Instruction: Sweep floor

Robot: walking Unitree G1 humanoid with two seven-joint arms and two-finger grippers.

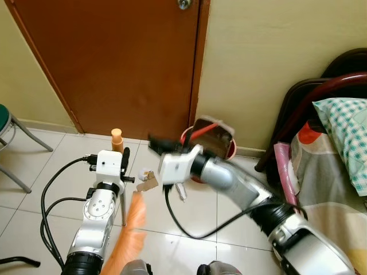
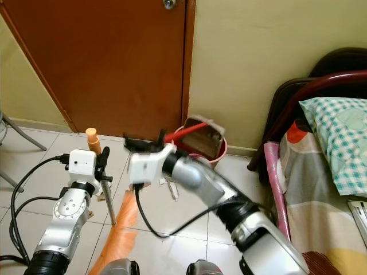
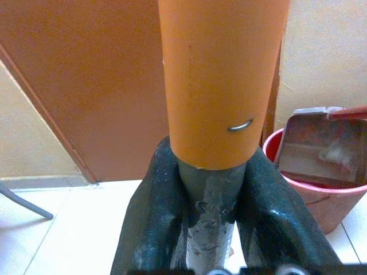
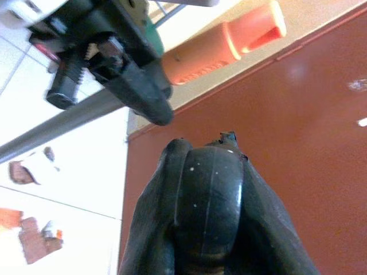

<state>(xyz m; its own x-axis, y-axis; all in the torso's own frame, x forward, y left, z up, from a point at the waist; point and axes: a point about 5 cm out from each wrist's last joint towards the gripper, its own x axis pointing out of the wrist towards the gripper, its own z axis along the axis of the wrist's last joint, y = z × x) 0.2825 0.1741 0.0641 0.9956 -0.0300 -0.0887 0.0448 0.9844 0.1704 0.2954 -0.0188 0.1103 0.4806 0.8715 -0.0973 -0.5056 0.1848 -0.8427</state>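
The broom (image 2: 106, 195) is held by the left gripper (image 2: 103, 166), whose black fingers (image 3: 152, 217) are clenched on the grey shaft just below the orange grip (image 3: 223, 80). From that gripper the long axis runs up to the orange tip and down, slightly slanted, to the orange bristles (image 1: 129, 235) near the robot's feet. The right gripper (image 2: 143, 143) is reached across beside the handle, its fingers (image 4: 206, 195) closed on a black handle end, so the left arm is judged the nearer for any stroke. The scraps of litter (image 1: 147, 180) lie on the tiled floor (image 1: 51, 160) between the two grippers, just ahead of the bristles (a short push forward is probably called for). Beyond the right gripper stands a red bucket (image 1: 229, 150) holding a dustpan (image 3: 321, 149). The bristle end is blurred, and its contact with the floor cannot be made out.
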